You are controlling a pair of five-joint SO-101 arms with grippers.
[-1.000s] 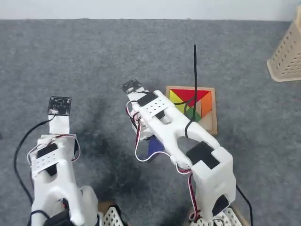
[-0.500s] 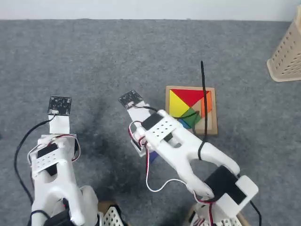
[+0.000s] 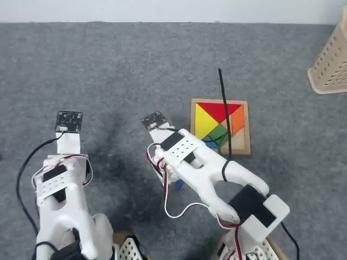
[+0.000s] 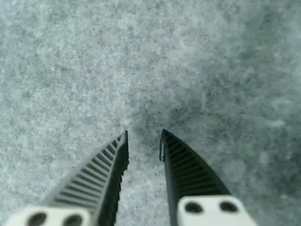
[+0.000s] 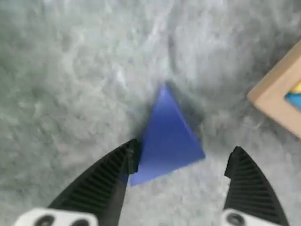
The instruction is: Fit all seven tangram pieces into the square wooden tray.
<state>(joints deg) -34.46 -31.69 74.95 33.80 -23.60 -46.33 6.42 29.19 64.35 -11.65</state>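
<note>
The square wooden tray [image 3: 247, 130] lies flat on the grey felt counter [image 3: 108, 65]; inside it a yellow triangle [image 3: 203, 120], red triangle [image 3: 219, 110], orange piece [image 3: 237, 120] & green piece [image 3: 219, 134] sit packed edge to edge; a small blue-ish bit at the tray's side nearest the arm bases is too hidden to tell its shape; bare wood shows in the tray corner below the orange piece. A black cable [image 3: 223, 103] off the right arm [image 3: 200, 168] crosses over the tray.

The blue triangle [image 5: 167, 136] is outside the tray, flat on the counter, near the tray corner closest to the right arm but apart from it; in the high view just a sliver of it [image 3: 178, 184] peeks out from under that arm. The right gripper [image 5: 186, 148] hangs over the blue triangle w/ jaws wide apart; one finger [image 5: 117, 169] touches, or all but touches, the triangle's edge; the other stands off on the tray side, clear of the piece; not clamped on it.

The left arm [image 3: 59, 189] is well apart from the tray, beyond the right arm; the left gripper [image 4: 144, 133] points down at the felt, jaws only narrowly apart, holding nothing.

A beige slatted basket [image 3: 331, 62] stands well apart from the tray, past its far corner on the orange-piece side.
</note>
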